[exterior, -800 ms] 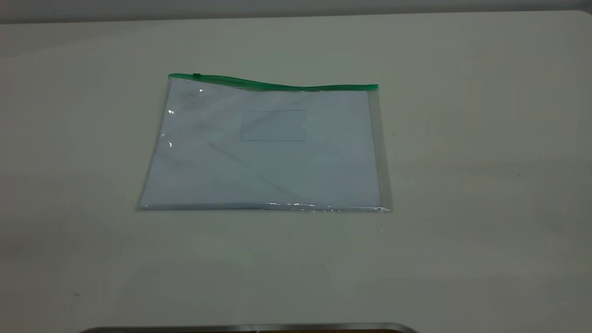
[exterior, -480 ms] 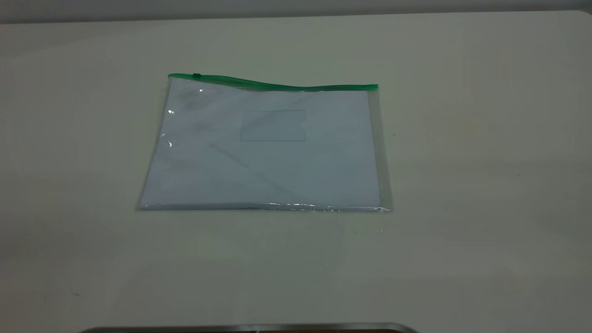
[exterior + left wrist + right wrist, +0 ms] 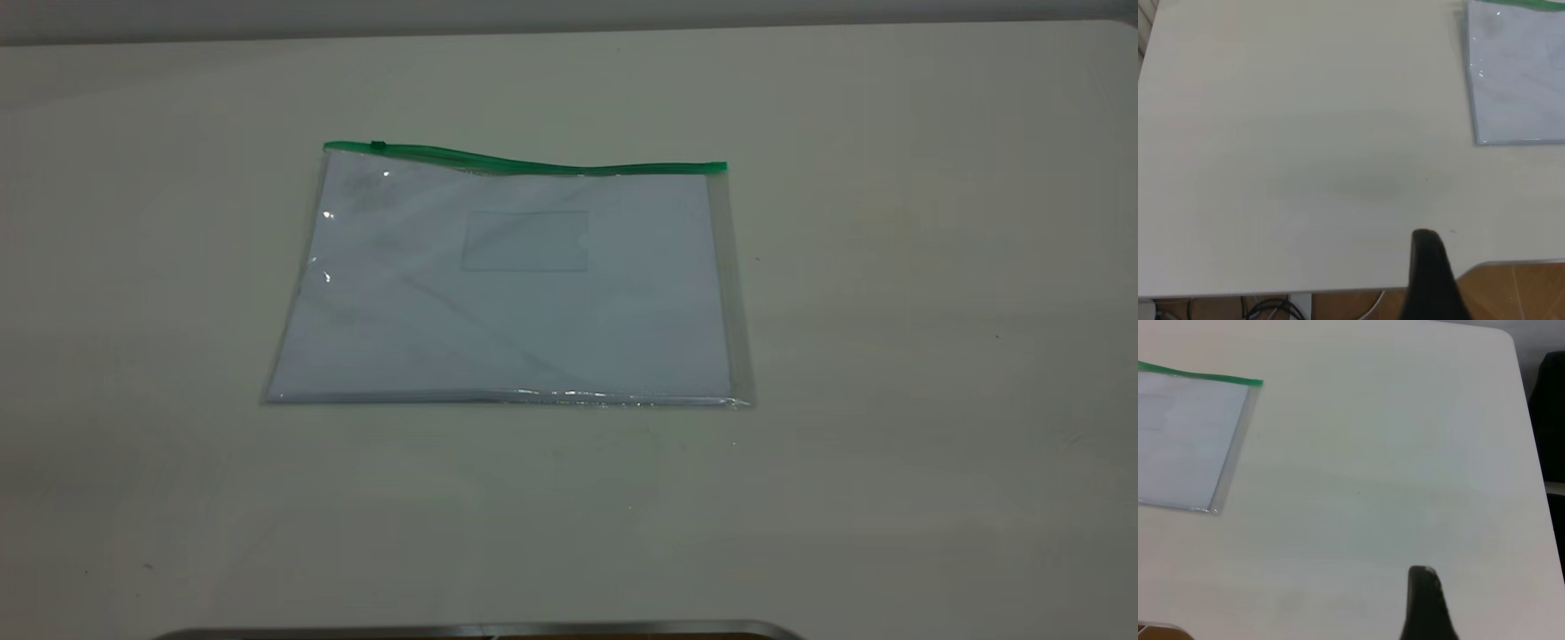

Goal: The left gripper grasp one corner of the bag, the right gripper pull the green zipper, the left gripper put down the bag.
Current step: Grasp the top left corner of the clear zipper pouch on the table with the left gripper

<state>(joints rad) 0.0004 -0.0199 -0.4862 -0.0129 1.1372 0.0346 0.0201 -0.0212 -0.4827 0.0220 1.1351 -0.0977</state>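
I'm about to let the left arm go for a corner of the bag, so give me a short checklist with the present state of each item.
1. The bag lies flat on the table: ok.
2. Nothing lies on the bag's corners: ok.
3. The green zipper runs along the far edge, slider near its left end: ok.
4. The left gripper is off the bag, over the table's near edge: ok.
5. The right gripper is off the bag too: ok.
6. Left gripper open for the grasp: cannot tell.

Bare table (image 3: 889,311) surrounds the flat bag (image 3: 511,293) on every side, nothing standing near it.
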